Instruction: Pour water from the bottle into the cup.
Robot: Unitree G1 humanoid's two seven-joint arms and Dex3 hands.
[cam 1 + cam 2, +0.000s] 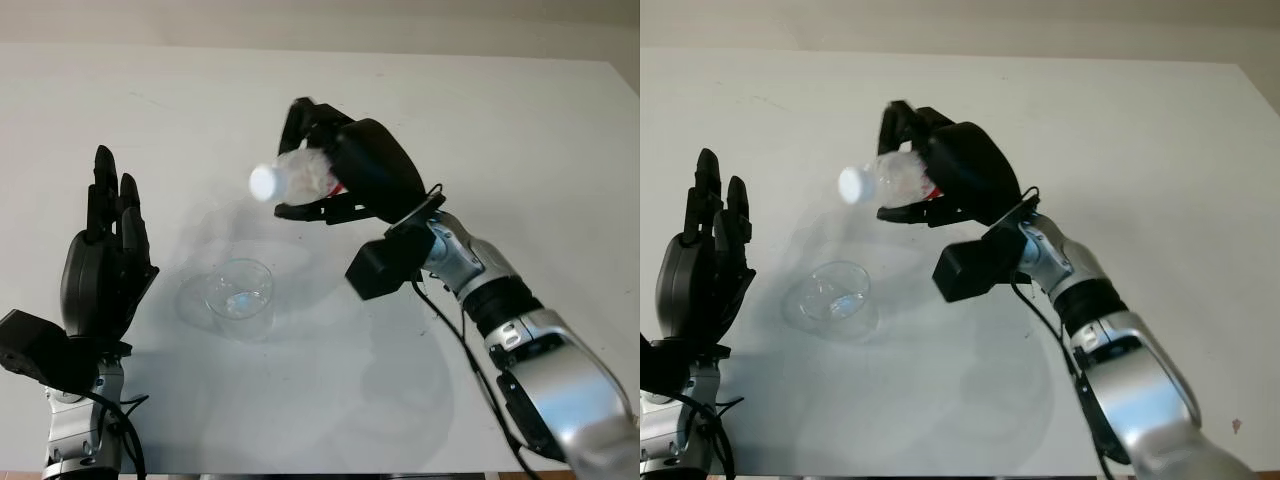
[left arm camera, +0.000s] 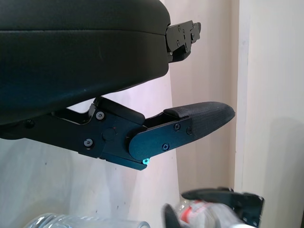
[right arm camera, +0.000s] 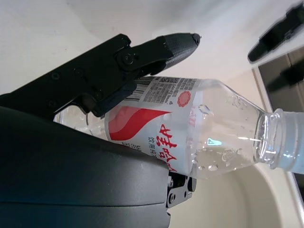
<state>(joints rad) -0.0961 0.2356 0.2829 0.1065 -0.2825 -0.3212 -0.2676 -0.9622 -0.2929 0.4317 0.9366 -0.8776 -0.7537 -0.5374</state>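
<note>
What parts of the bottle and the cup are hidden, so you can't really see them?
- Bottle: in the eye views the right hand covers its body and label; whether the white mouth end is capped is too blurred to tell.
- Bottle's base: in the right wrist view the hand's shell hides it.
- Cup: whether it holds water cannot be told through the clear plastic.
- Left hand, open beside the cup: its palm faces the cup.

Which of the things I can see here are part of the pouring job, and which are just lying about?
Part of the job:
- clear plastic water bottle with red-and-white label, tipped on its side in the right hand
- clear plastic cup, upright on the table

Just there:
- white table
- left hand, open, beside the cup
</note>
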